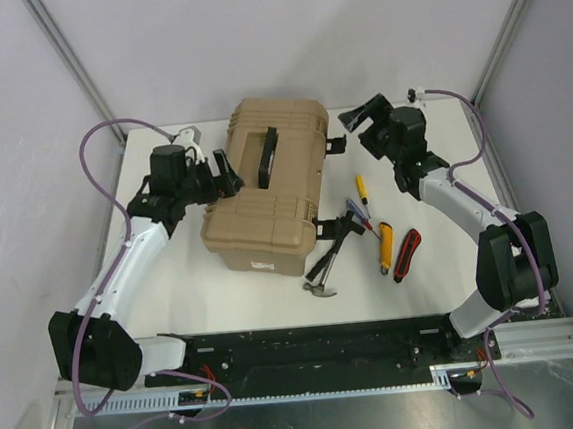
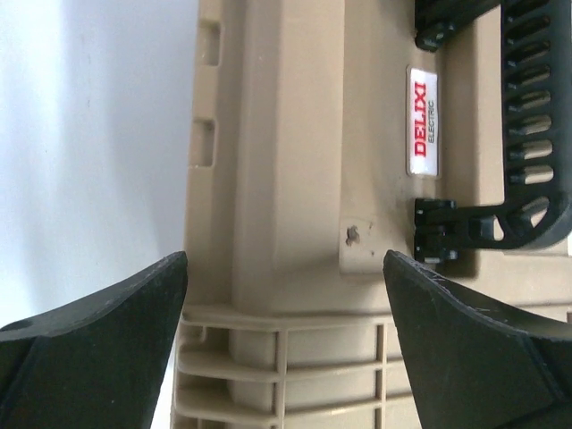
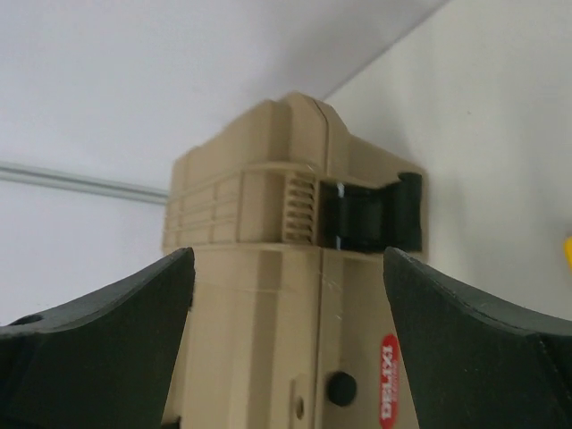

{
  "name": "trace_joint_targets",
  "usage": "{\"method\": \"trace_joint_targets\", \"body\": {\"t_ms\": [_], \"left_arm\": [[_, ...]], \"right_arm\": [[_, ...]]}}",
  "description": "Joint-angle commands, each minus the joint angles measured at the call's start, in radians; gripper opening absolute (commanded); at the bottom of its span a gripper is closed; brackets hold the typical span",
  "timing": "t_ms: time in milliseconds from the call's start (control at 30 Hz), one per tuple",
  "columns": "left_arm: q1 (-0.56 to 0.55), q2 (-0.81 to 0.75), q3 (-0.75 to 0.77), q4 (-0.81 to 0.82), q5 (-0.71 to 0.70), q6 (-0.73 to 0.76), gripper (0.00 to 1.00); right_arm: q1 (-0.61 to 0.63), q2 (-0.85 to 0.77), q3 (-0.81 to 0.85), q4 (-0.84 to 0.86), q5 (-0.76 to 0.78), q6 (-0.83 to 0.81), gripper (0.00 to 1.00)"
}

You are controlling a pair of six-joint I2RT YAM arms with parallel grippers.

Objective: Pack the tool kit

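Observation:
The tan toolbox (image 1: 264, 191) lies in the middle of the table with its lid down and its black handle (image 1: 269, 156) on top. Two black latches (image 1: 335, 145) stick out from its right side. My left gripper (image 1: 227, 173) is open at the box's left side, and its wrist view looks down on the lid (image 2: 295, 161) between the open fingers (image 2: 134, 313). My right gripper (image 1: 359, 120) is open above the box's far right corner, facing the latch (image 3: 366, 219). The hammer (image 1: 324, 271), screwdrivers (image 1: 361, 190), yellow knife (image 1: 386, 245) and red-black handled tool (image 1: 406, 254) lie on the table right of the box.
The table is walled by grey panels at the back and both sides. A black rail (image 1: 308, 348) with the arm bases runs along the near edge. Purple cables (image 1: 99, 140) loop off both arms.

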Motion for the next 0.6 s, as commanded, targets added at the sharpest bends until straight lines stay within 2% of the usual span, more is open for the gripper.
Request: {"method": "trace_joint_targets", "body": {"t_ms": [0,233,367,433,567], "left_arm": [[-0.004,-0.080,0.052,-0.044,0.004,0.044,0.96],[-0.008,-0.104,0.109,-0.043,0.115,0.081,0.99],[-0.045,-0.062,0.187,-0.042,0.130,0.095,0.96],[-0.086,-0.023,0.239,-0.042,0.099,0.112,0.93],[-0.195,0.057,0.322,-0.043,-0.071,0.155,0.90]], "right_arm": [[0.025,-0.023,0.034,-0.113,-0.032,-0.132,0.90],[0.067,-0.106,0.033,-0.285,-0.123,-0.232,0.90],[0.094,-0.163,0.030,-0.381,-0.104,-0.255,0.89],[0.111,-0.188,0.026,-0.438,-0.078,-0.264,0.88],[0.129,-0.242,-0.008,-0.520,-0.044,-0.268,0.87]]}}
